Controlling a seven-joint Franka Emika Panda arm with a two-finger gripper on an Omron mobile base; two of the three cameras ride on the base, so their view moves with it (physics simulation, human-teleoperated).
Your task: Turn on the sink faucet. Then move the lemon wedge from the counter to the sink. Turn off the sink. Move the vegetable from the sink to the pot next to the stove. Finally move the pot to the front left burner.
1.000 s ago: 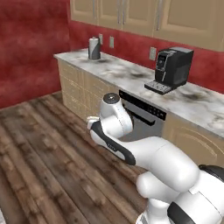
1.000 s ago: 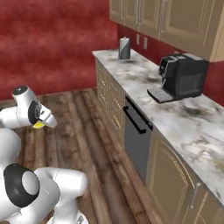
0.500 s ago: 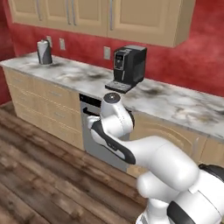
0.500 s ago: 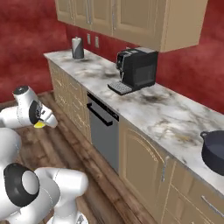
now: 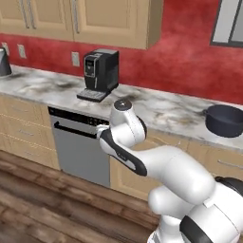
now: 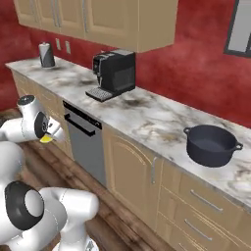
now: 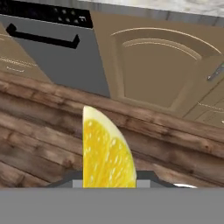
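The gripper [image 6: 49,136], apparently closed on the lemon wedge [image 7: 106,152], hung low before the cabinets; judging by this, carrying it to the pot [image 6: 212,145] on the counter's [image 6: 147,117] right end came next.

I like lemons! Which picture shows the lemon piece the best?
The hand view shows it best: the lemon wedge is big and close there, standing upright in the gripper above the wooden floor. In the right base view it is just a small yellow bit at the arm's end.
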